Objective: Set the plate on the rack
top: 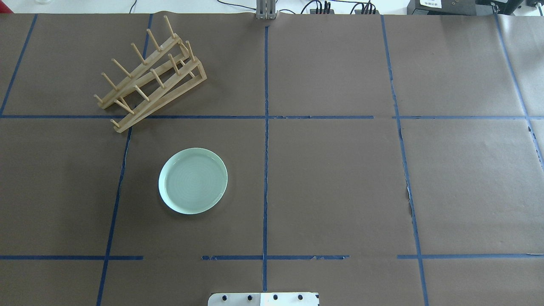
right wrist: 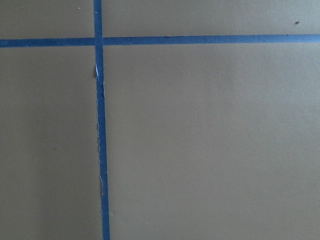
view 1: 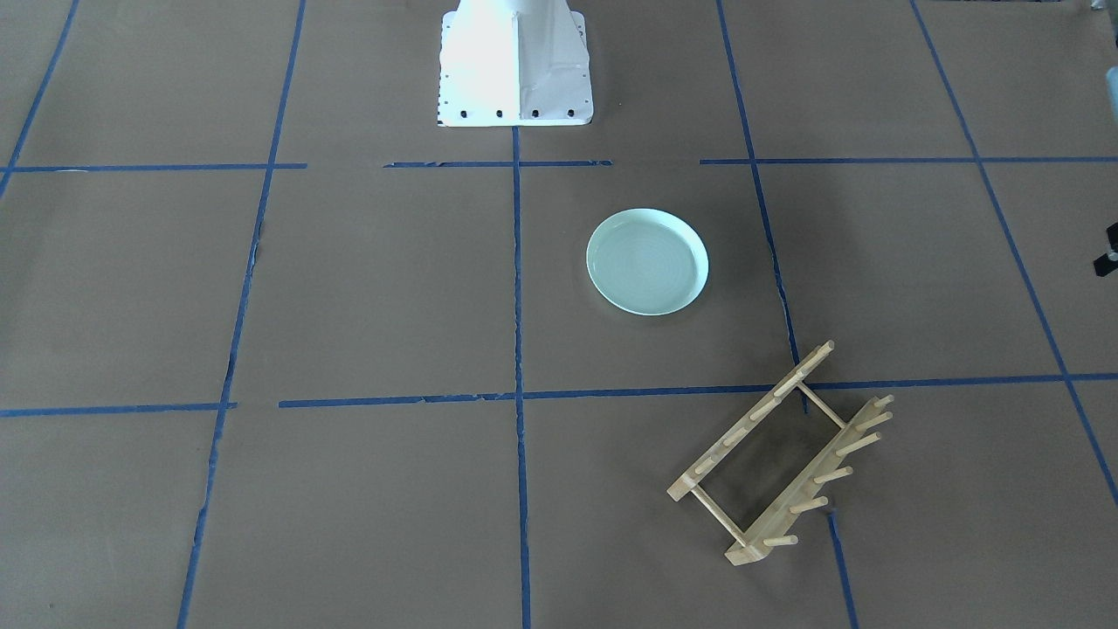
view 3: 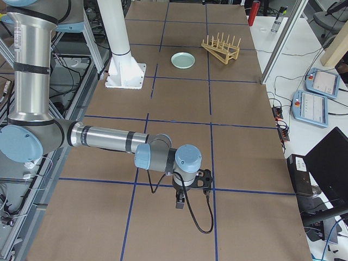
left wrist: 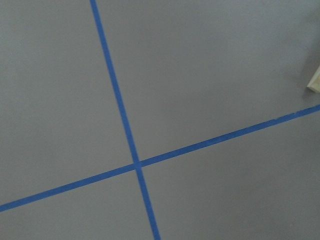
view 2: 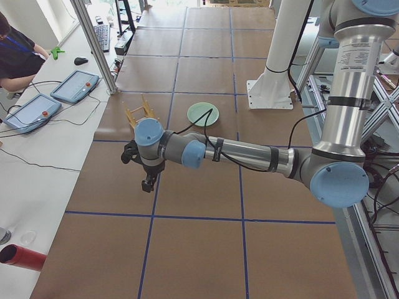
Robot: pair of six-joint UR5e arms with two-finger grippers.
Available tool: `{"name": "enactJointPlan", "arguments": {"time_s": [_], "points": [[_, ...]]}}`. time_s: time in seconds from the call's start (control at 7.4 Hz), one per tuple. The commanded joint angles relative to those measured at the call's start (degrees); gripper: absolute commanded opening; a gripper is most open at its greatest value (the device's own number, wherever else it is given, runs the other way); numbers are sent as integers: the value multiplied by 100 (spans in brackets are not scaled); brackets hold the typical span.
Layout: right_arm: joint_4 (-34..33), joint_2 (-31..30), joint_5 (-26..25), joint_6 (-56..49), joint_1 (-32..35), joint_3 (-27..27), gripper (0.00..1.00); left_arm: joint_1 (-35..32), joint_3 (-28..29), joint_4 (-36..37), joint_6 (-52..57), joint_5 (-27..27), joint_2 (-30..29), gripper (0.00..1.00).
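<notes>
Plate (top: 193, 181): flat on surface (top: 340, 170), apart from rack (top: 148, 76) (robot's left half).
Left end effector (view 2: 148, 184): above surface, empty, open or closed cannot tell.
Right end effector (view 3: 179, 205): empty, open or closed cannot tell.

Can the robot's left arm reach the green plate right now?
Probably yes. The plate lies flat in the open on the arm's own side, with nothing on top. The rack stands apart, farther from the robot, and only bare table shows between the left hand and the plate.
</notes>
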Motion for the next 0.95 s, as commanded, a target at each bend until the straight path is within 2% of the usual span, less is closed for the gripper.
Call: {"name": "enactJointPlan", "arguments": {"time_s": [0.0,0.14,0.41,0.68,0.81], "points": [[0,0,0,0,-5,-2,100,1028,-495,-50,-2240,52,-506,100],[0,0,0,0,4,7,100,1398,-662,-41,-2963,96,-726,100],[0,0,0,0,4,-2,100,2285,-962,-6,-4692,631,-1252,100],[0,0,0,0,4,-2,100,3374,-700,151,-6196,1515,-1946,100],[0,0,0,0,4,-2,100,3823,-289,552,-6857,1903,-2463,100]]}}
